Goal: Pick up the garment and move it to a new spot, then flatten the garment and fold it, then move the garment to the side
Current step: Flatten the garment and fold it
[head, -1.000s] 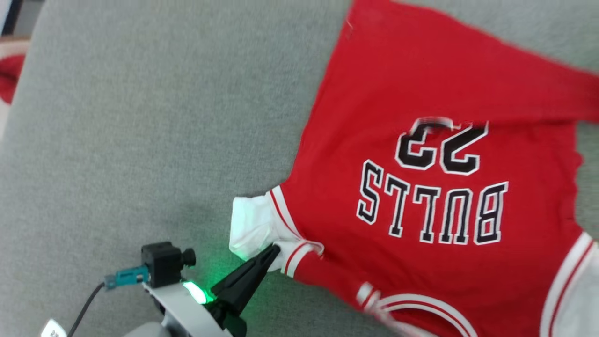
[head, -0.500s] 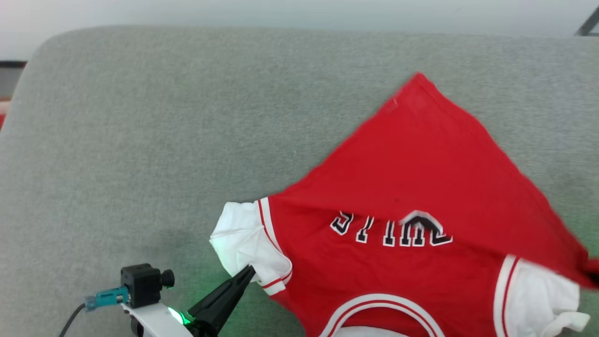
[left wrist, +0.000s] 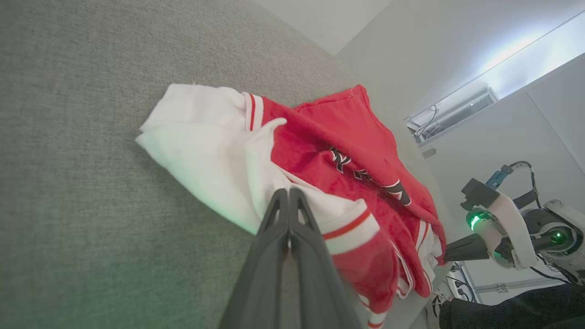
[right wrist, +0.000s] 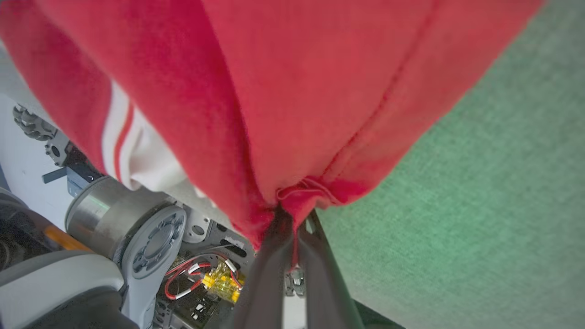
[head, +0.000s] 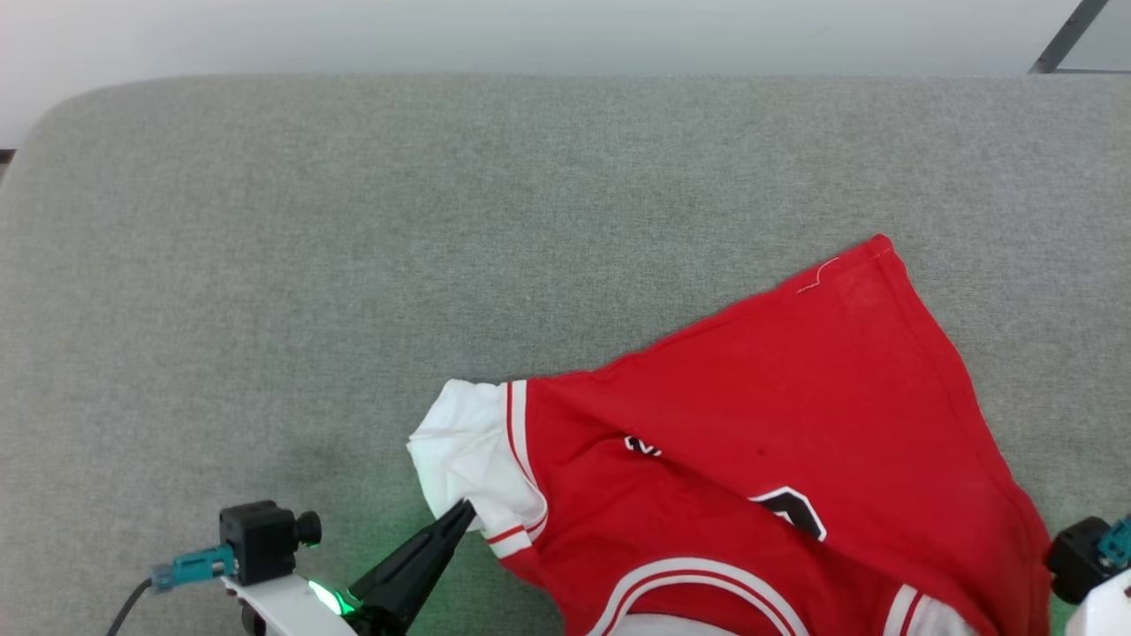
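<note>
Gripping the garment [head: 795, 415] at two places, the arms hold it over the near right part of the grey fabric-covered table [head: 353, 221]. The left gripper [head: 466, 510] reaches in from the lower left of the head view, its jaws pressed together on the edge of the white sleeve [head: 459, 442], just beside the red-striped cuff. The left wrist view shows the same pinch from close by, white cloth caught right at the dark tips. The right gripper [right wrist: 292, 214] has its jaws clamped on a bunched bit of red cloth where a seam runs in, and the shirt spreads away from the tips across the top of the right wrist view.

The red body is doubled over itself, so a plain red panel covers most of the black lettering (only scraps of a white-outlined figure [head: 795, 512] peek out from under the fold). One hem corner [head: 875, 252] points toward the far side of the table. The white-striped neck trim [head: 698, 574] curves along the bottom edge of the head view, and the striped edge of the second sleeve [head: 901, 609] sits to its right. A dark camera block [head: 1074, 558] on the right wrist stands just beside the garment's right edge. A green light [head: 327, 599] on the left wrist casts a glow on the grey fabric near the white sleeve
</note>
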`<state>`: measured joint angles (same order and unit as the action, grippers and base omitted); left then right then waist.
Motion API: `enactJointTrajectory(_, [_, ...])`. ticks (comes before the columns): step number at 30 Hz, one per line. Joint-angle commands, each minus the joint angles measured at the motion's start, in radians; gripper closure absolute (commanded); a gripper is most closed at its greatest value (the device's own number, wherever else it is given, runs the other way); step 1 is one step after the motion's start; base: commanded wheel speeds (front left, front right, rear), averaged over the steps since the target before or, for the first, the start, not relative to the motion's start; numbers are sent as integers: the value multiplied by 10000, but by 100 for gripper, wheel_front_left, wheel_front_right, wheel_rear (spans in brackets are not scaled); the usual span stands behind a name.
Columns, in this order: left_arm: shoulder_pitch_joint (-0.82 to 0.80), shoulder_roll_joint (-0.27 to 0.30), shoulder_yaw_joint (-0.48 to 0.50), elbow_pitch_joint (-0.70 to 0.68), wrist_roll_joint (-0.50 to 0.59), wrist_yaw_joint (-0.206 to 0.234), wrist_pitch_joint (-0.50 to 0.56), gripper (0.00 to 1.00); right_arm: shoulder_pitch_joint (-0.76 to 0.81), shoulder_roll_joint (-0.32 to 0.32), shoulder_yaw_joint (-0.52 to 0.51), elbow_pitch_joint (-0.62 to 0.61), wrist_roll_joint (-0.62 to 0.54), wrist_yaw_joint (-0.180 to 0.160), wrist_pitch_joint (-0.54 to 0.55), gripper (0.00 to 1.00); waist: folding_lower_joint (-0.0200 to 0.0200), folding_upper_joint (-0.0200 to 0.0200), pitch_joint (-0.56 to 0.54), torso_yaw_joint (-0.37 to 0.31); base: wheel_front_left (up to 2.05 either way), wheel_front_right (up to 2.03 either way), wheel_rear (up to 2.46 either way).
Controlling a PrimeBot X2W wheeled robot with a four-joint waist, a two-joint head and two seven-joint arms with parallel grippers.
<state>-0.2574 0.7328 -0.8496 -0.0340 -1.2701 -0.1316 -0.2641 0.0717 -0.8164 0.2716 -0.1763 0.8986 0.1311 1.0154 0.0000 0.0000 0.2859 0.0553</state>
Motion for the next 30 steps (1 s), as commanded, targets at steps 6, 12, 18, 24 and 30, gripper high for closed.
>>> enactJointTrajectory(6, [180,-11,83,-50,49,25,4,100,-335,339,-1212,-445,-444,-8,-447,0,0,0,-117,-9,0,0,0])
enactJointTrajectory(12, [81,-115,3,-158,122,25,4,100,-1081,-4,-3094,-1163,-171,-8,-27,0,0,0,-13,180,0,0,0])
enactJointTrajectory(18, [-298,-323,-263,-197,206,25,6,100,-2852,-160,-3744,-1412,-195,-8,317,0,0,0,295,611,0,0,0])
enactJointTrajectory(24, [-791,-503,-530,-156,223,25,9,100,-5443,195,-2814,-448,-901,-8,-321,0,0,0,714,1029,0,0,0])
enactJointTrajectory(30, [-1292,-721,-840,-76,249,25,7,100,-7127,462,-738,1464,-1716,-8,-731,0,0,0,1116,1411,0,0,0])
